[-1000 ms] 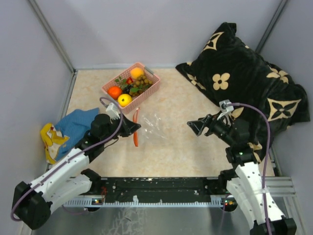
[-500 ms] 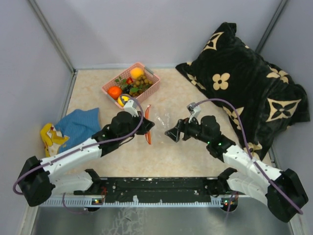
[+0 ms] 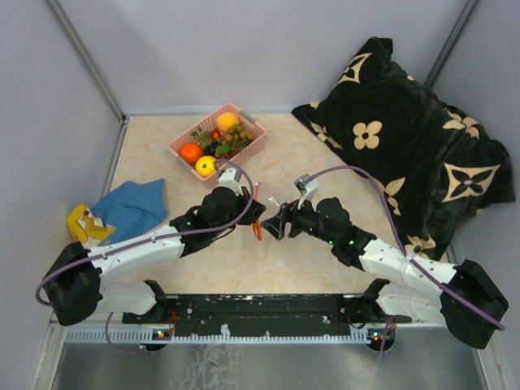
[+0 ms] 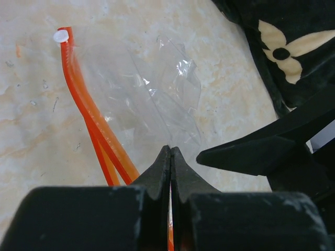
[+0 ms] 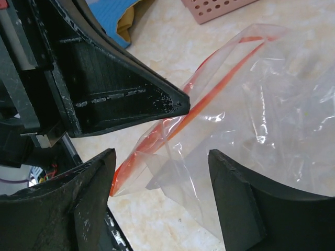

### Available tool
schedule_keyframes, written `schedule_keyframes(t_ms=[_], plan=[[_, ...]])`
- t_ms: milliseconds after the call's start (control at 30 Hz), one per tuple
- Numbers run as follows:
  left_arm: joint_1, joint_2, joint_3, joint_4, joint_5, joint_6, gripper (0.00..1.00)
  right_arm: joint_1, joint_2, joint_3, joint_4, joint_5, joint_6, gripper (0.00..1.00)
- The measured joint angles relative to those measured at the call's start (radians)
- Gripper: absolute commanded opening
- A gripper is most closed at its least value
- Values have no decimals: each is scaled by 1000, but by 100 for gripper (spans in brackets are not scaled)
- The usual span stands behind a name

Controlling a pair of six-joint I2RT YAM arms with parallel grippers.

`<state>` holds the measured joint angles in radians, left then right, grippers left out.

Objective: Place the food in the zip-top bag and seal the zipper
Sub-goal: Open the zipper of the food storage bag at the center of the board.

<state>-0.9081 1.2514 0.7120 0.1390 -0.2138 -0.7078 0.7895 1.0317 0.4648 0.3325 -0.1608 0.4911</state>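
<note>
middle of near-to-far zipper (image 4: 86,112) pinched in left fingers (image 4: 157,178); right fingers (image 5: 235,193) wide, maybe straddling bag (image 5: 272,104).

Beige marbled tabletop (image 3: 309,162): pink basket (image 3: 244,158) at back, blue-and-yellow cloth (image 3: 130,207) left, black pillow (image 3: 406,138) right.

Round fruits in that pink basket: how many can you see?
3. An orange one in the left corner of the basket, a yellow one at its near corner, a yellow-orange one at its far corner. More may hide under the berry cluster.
</note>
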Motion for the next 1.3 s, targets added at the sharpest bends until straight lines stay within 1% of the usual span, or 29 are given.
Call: schedule_keyframes(t_ms=[100, 200, 267, 300, 433, 467, 500, 600, 700, 833, 933, 1000, 1133, 1300], plan=[[-8, 11, 5, 13, -4, -6, 0, 28, 25, 0, 11, 26, 0, 70], [-21, 18, 10, 22, -5, -11, 0, 45, 44, 0, 21, 55, 0, 65], [-29, 19, 10, 25, -5, -13, 0, 47, 55, 0, 19, 85, -1, 59], [-34, 19, 10, 26, -5, -14, 0, 47, 59, 0, 18, 102, 0, 52], [-41, 19, 10, 26, -6, -14, 0, 48, 62, 0, 22, 160, -1, 13], [-41, 18, 10, 26, -6, -14, 0, 48, 62, 0, 23, 162, -3, 5], [-41, 16, 10, 25, -6, -14, 0, 48, 61, 0, 24, 167, 1, 0], [-41, -10, 9, 19, -7, -14, 8, 51, 37, -1, 31, 175, 0, 0], [-42, -63, 0, 19, -10, -14, 21, 53, -5, -20, 51, 187, -1, 0], [-45, -177, -50, 30, -36, -18, 37, 52, -53, -68, 75, 203, 0, 0], [-45, -264, -110, 39, -72, -27, 45, 52, -81, -103, 89, 208, 4, 0], [-45, -301, -140, 37, -94, -35, 49, 52, -97, -121, 105, 209, 8, 0], [-25, -345, -207, 37, -107, -76, 53, 52, -122, -153, 143, 209, 19, 0], [60, -361, -331, 64, -37, -171, 57, 52, -142, -172, 180, 209, 32, 0]])
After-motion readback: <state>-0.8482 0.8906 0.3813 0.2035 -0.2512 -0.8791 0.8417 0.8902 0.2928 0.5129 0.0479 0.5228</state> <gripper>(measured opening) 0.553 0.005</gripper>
